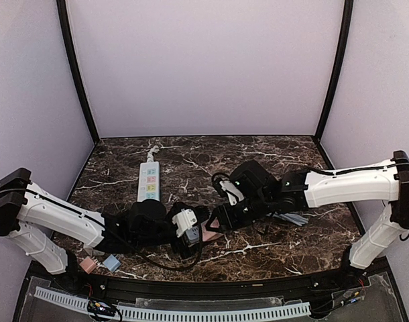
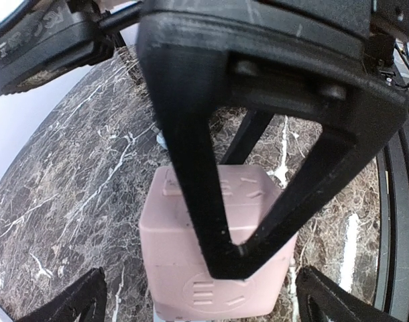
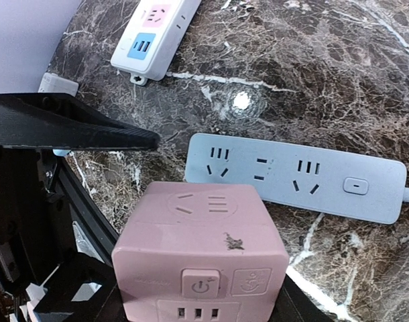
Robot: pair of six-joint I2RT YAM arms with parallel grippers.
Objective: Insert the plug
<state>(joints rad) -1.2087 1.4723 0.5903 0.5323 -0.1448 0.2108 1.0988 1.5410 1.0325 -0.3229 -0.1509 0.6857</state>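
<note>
The right gripper (image 1: pixel 220 220) pinches the pink cube adapter (image 3: pixel 201 258), one black finger lying across the cube's face. Opposite it the left gripper (image 1: pixel 194 231) stands spread wide, its fingertips (image 2: pixel 74 302) either side of the cube and clear of it. The cube is at the near middle of the marble table (image 1: pixel 291 255), just beside a grey-blue power strip (image 3: pixel 291 174); a white strip (image 1: pixel 149 181) lies farther back.
</note>
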